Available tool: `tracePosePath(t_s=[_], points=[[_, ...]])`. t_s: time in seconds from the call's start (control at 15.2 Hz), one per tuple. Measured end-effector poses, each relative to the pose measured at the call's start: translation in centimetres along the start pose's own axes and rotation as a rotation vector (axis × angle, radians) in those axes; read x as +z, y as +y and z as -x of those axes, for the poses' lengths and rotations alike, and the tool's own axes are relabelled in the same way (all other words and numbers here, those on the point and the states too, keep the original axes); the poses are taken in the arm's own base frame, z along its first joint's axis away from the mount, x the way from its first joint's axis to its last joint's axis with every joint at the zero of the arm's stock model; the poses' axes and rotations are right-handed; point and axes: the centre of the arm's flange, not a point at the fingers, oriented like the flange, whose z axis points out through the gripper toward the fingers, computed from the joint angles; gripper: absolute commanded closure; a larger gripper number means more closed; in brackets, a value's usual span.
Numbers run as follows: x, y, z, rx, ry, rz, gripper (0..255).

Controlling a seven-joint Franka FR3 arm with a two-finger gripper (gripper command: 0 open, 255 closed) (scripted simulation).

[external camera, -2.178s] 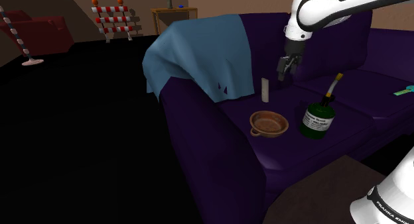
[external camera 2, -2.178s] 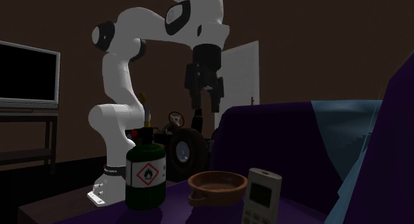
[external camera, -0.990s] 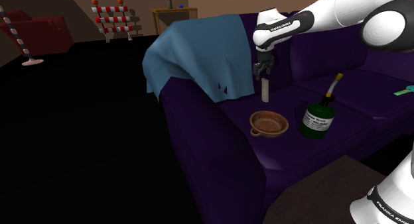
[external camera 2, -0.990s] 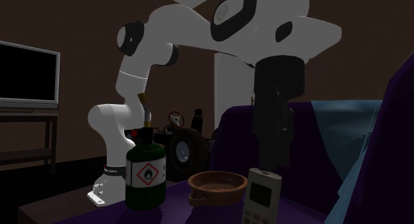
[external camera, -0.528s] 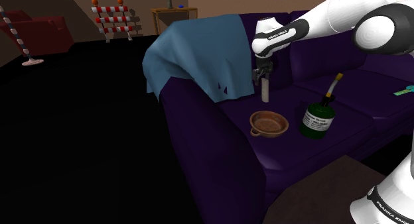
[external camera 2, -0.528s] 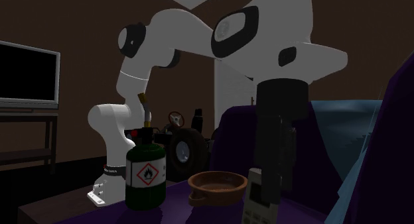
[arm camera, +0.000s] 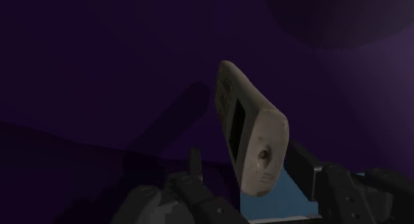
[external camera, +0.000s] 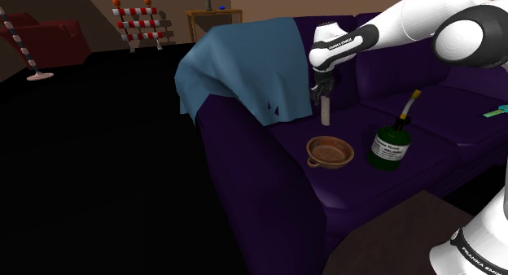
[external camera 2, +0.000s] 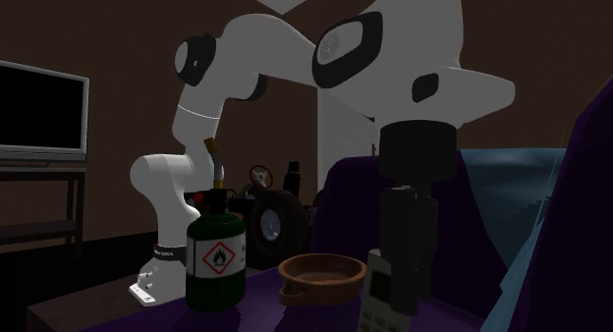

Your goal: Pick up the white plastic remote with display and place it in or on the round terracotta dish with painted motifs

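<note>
Finds the black gripper hanging straight down over the white remote, at the end of the white arm reaching in from the shoulder view's upper right. Shows the fingers spread, one on each side of the remote's upper end. Leaves, in the wrist view, a plain strip of purple between one finger and the remote's display face. Puts the other finger just beside the remote's back, too close to tell touching from apart. Reads as an open straddle around the remote, not a clamp on it. Places the remote on end on the seat of the purple sofa, close before the backrest, its button face turned toward the second exterior view and partly hidden there by the gripper. Sets the round brown dish flat on the same seat, nearer the shoulder camera than the remote and apart from it, with nothing inside and any painted pattern too dim to make out. Has the dish at the second exterior view's left of the remote, near but not touching. Stands a green canister with a flame label upright beyond the dish, on the shoulder view's right. Drapes a blue blanket over the sofa's back and arm, at the shoulder view's left of the remote.
</note>
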Motion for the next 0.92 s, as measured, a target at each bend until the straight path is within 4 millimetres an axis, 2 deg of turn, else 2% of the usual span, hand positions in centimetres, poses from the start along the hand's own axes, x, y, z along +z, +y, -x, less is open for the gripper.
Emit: tracePosePath(t_s=[0.59,0.92], points=[[0.0,0.0,0.0,0.000,0.000,0.000,255],[-2.1,0.4,-0.1,0.000,0.000,0.000,255]])
